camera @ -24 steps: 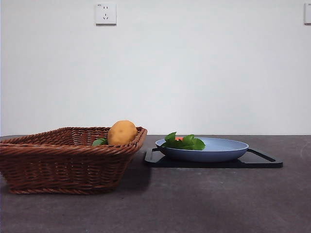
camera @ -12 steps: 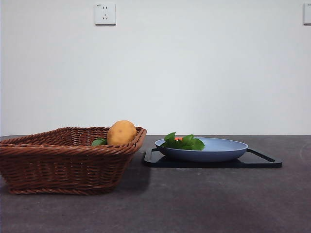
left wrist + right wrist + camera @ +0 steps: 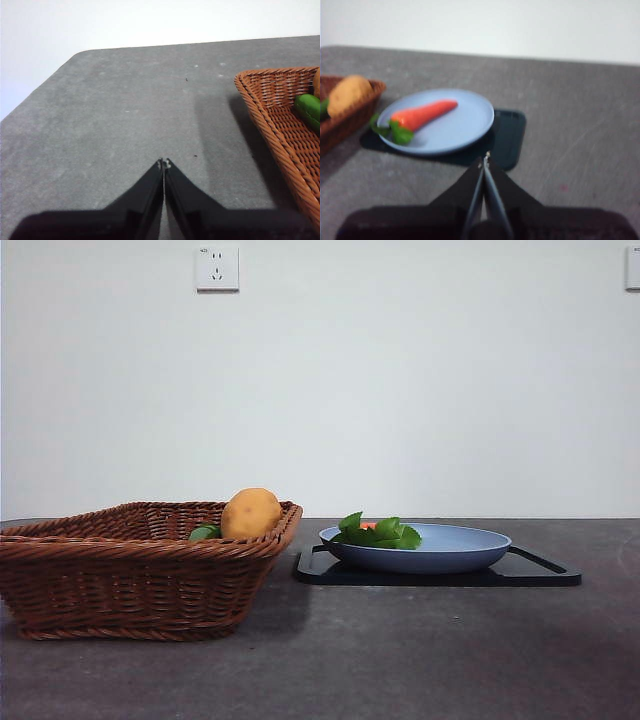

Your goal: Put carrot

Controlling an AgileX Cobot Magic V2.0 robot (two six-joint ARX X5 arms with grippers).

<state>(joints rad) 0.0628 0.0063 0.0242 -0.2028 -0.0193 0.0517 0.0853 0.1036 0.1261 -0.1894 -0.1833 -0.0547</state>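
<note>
carrot [image 3: 422,115] lies on blue plate [image 3: 465,130] atop black tray [image 3: 510,137]; left gripper [image 3: 163,163] and right gripper [image 3: 485,159] both closed, empty; risk: leaves overhang rim by wicker basket [image 3: 140,575], plate could slide if bumped

You are looking at the carrot [image 3: 422,115] lying flat on its side on the blue plate [image 3: 465,127], well ahead of the right gripper [image 3: 485,162] and off to one side of it. Its orange-red body is tapering toward the plate's middle, green leaves [image 3: 378,532] spilling over the rim nearest the basket [image 3: 140,570].
</note>
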